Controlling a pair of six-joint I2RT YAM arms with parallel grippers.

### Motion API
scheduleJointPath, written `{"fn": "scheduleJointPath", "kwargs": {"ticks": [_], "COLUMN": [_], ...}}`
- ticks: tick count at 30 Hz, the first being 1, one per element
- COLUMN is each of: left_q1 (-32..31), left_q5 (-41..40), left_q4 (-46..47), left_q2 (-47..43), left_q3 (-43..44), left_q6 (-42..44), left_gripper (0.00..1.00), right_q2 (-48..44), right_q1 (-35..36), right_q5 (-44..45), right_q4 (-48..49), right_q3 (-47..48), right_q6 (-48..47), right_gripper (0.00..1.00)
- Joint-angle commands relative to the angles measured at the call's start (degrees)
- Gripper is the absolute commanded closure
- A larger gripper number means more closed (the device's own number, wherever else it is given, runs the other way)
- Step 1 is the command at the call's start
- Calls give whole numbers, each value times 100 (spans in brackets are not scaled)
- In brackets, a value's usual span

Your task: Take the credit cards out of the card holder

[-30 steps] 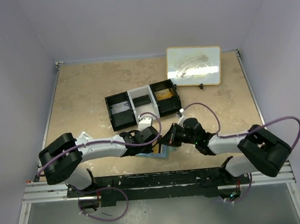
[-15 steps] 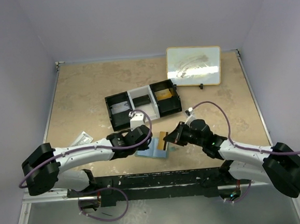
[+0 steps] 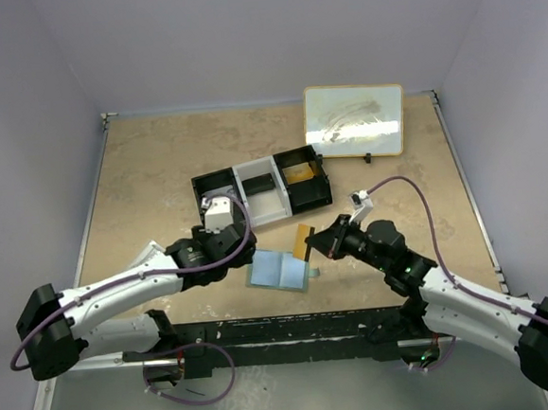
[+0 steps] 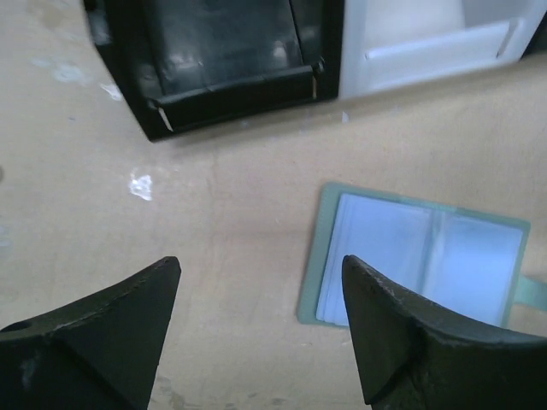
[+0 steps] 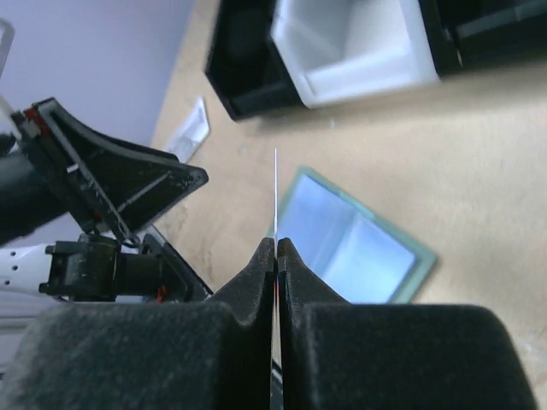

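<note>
One open card holder, one orange-tan card, one three-compartment tray, one framed whiteboard, one clear packet.

My overhead camera looks down from six o'clock; my wrist cameras sit close (left facing twelve, right ten), all sharing the card holder.

Wallet lies open and flat on table, blue inside up, between the two grippers. Right gripper pinches an orange card, tilted, at the wallet's far right corner. Left gripper sits just left of the wallet; contact not discernible. Tray stands behind: white middle bay, black outer bays.
</note>
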Motion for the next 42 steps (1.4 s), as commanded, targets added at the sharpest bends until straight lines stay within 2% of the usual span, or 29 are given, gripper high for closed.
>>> {"fn": "scheduleJointPath", "kwargs": {"ticks": [1,4,9,14,22,29,33,39,42], "left_q1": [239,308,763,1256,2634,2769,2769,2769,2769], "left_q5": [-792,-1348,-1961,-1718,-1371,-1571,-1797,-1962,-1957], "left_q4": [-704,-1182,-1741,-1248,-694,-564,-537,-664,-593], "left_q2": [-647,-972,-1450,-1559,-1230,-1382,-1322,-1324,-1486], "left_q3": [622,893,954,720,683,661,693,773,709], "left_q6": [255,171,242,707,1626,1688,1661,1606,1630], "left_gripper": [23,18,17,17,17,18,18,21,21], "right_q2": [-575,-824,-1054,-1211,-1298,-1275,-683,1196,1800], "right_q1": [19,15,22,17,17,11,-46,-420,-599], "right_q5": [214,275,320,158,-33,461,918,473,358], "right_q4": [603,460,161,162,-469,-822,-533,-1066,-754], "right_q3": [295,468,764,989,1454,1498,1554,2771,3088], "right_q6": [-1302,-1990,-3111,-4063,-5395,-5679,-6253,-6956,-7539], "right_gripper": [100,100,100,100,100,100,100,100,100]}}
